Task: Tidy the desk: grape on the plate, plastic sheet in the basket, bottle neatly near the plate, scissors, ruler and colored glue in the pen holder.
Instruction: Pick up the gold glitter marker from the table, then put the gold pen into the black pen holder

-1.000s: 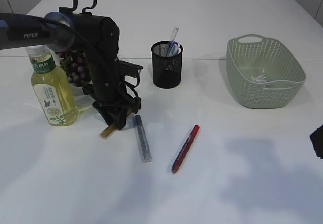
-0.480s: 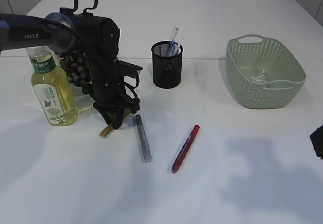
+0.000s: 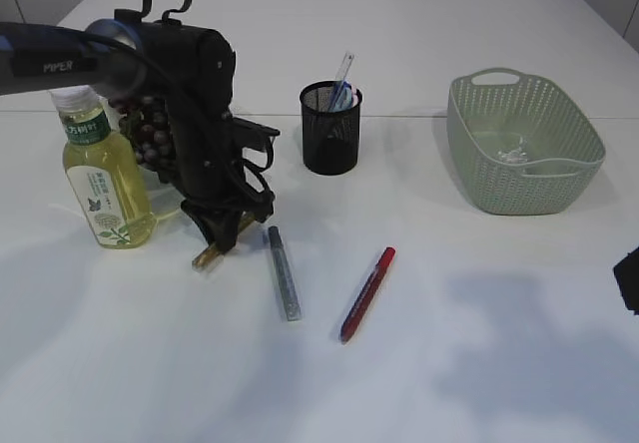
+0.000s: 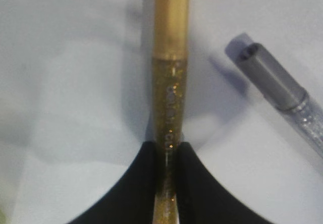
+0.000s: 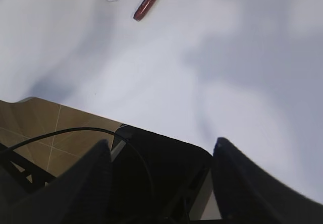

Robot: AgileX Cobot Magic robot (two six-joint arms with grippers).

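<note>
Nearest the viewer, the right gripper [image 5: 159, 156] idles past the table edge, its dark fingers spread and empty. On the white desk [image 3: 479, 363] lie a red glue pen [image 3: 366, 294] and a silver glitter glue pen [image 3: 284, 273], slim tubes well apart, awaiting collection. Beyond, the left gripper [image 3: 222, 235] points downward, its fingers pinched on the gold glitter glue pen [image 4: 169, 98], seemingly for lifting to the black mesh pen holder [image 3: 330, 128]. A yellow bottle [image 3: 103, 176] stands beside grapes [image 3: 150, 129]. Farthest right sits the green woven basket [image 3: 469, 164], plastic sheet [image 3: 515, 152] inside.
</note>
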